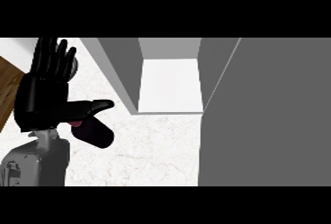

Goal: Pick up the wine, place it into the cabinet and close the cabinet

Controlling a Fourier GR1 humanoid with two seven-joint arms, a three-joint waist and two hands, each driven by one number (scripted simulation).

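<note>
The wine bottle (95, 132) is a dark shape with a reddish end, on the white marble counter (155, 148) at the left. My left hand (44, 94) is right above and to the left of it, fingers straight and pointing up, thumb stretched out to the right over the bottle's top; part of the bottle is hidden behind the hand. Whether the hand touches the bottle cannot be told. The cabinet (169, 83) stands open just right of the hand, showing a white inner floor between grey walls. My right hand shows nowhere.
The cabinet's grey door (265, 113) stands swung open and fills the right side of the view, hiding the counter there. A strip of brown wood (9, 85) runs along the far left edge. My grey left forearm (35, 162) comes in at the lower left.
</note>
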